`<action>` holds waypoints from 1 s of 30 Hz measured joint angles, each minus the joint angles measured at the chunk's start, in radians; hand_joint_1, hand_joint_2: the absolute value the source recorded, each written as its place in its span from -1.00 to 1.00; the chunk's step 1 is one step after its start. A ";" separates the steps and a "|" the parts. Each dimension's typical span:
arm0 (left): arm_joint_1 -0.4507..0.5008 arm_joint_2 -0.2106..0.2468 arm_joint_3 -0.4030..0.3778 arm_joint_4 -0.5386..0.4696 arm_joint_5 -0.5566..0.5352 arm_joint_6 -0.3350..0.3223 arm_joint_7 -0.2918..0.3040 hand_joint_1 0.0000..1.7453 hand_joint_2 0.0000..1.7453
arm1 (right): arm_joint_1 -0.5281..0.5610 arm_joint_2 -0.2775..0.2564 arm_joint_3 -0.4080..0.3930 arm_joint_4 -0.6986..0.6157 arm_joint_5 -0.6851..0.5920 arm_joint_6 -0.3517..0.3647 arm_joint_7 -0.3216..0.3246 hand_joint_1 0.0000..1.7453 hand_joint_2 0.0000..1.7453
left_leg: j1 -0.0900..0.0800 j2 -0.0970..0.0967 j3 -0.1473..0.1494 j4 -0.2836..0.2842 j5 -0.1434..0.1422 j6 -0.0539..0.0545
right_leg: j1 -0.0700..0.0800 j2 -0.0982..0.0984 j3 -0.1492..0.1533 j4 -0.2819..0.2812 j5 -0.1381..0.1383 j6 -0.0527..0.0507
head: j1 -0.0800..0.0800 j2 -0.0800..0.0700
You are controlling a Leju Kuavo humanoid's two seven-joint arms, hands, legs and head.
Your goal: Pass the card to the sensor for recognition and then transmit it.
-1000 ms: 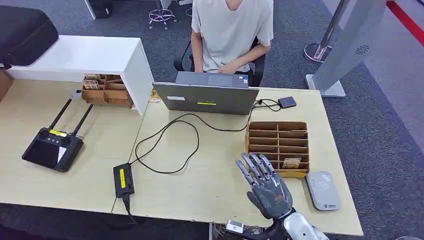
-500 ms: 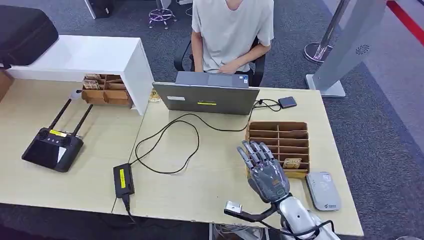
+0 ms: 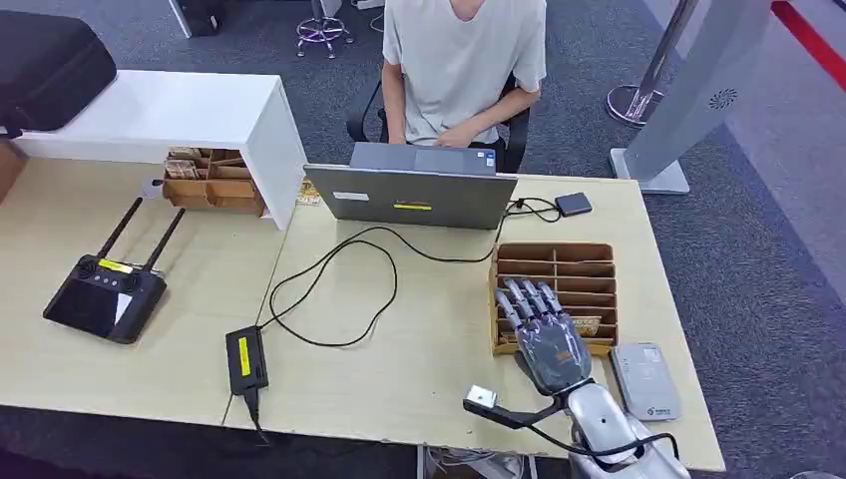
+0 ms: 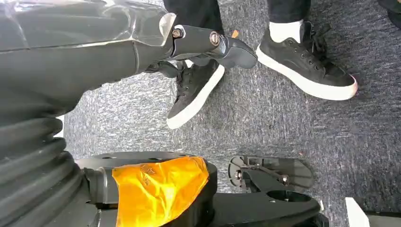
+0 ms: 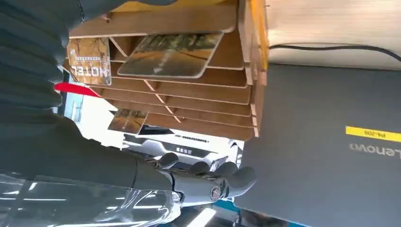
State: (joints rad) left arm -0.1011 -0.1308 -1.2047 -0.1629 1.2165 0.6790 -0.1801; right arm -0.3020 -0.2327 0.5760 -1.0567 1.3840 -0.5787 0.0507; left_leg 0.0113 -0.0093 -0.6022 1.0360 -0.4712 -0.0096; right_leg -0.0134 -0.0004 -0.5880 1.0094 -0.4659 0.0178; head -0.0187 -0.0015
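Over the card rack [image 3: 556,267], right hand [image 3: 544,334] empty.

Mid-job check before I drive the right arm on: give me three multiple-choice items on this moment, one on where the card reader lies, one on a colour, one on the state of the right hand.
1. Where does the card reader lie on the table?
A. Beside the wooden card rack, near the table's front right corner
B. Behind the laptop
C. Next to the black remote controller

2. What colour is the sticker on the laptop lid?
A. Red
B. Yellow
C. Green

3. What state is the right hand in?
A. Gripping a card
B. Fingers spread, holding nothing, over the rack's near end
C. Pressed flat on the card reader

Answers: 1 A, the grey reader sits just right of the rack by the front edge. 2 B, a yellow strip shows on the grey lid. 3 B, the head view shows its fingers apart above the rack with no card in them.
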 joint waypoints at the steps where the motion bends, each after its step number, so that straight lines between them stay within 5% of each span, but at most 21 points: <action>1: 0.000 0.000 0.000 0.000 0.000 0.000 0.000 -1.00 1.00 | 0.000 0.000 -0.002 0.003 0.000 0.000 0.000 -1.00 1.00 | 0.000 0.000 0.000 0.000 0.000 0.000 | 0.000 0.000 0.000 0.000 0.000 0.000 | 0.000 0.000; 13: 0.000 0.000 0.000 0.000 0.008 0.000 -0.003 -1.00 1.00 | 0.014 0.000 -0.021 0.019 0.013 -0.002 0.010 -1.00 1.00 | 0.000 0.000 0.000 0.000 0.000 0.000 | 0.000 0.000 0.000 0.000 0.000 0.000 | 0.000 0.000; 14: 0.000 0.000 0.000 0.000 0.009 0.000 -0.003 -1.00 1.00 | 0.018 0.000 -0.029 0.020 0.013 -0.002 0.011 -0.54 1.00 | 0.000 0.000 0.000 0.000 0.000 0.000 | 0.000 0.000 0.000 0.000 0.000 0.000 | 0.000 0.000; 15: 0.000 0.000 0.000 0.000 0.010 0.000 -0.003 -1.00 1.00 | 0.023 -0.001 -0.034 0.021 0.013 -0.005 0.011 1.00 1.00 | 0.000 0.000 0.000 0.000 0.000 0.000 | 0.000 0.000 0.000 0.000 0.000 0.000 | 0.000 0.000; 30: 0.000 0.000 0.000 0.000 0.026 0.000 -0.006 -1.00 1.00 | 0.058 -0.007 -0.088 0.010 0.021 -0.012 -0.010 1.00 1.00 | 0.000 0.000 0.000 0.000 0.000 0.000 | 0.000 0.001 0.000 0.000 0.000 0.000 | 0.000 0.000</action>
State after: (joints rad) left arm -0.1009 -0.1305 -1.2047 -0.1629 1.2421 0.6790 -0.1858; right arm -0.2444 -0.2396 0.4883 -1.0472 1.4046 -0.5909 0.0404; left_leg 0.0113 -0.0091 -0.6020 1.0361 -0.4712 -0.0096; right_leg -0.0134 0.0002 -0.5881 1.0093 -0.4659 0.0178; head -0.0187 -0.0015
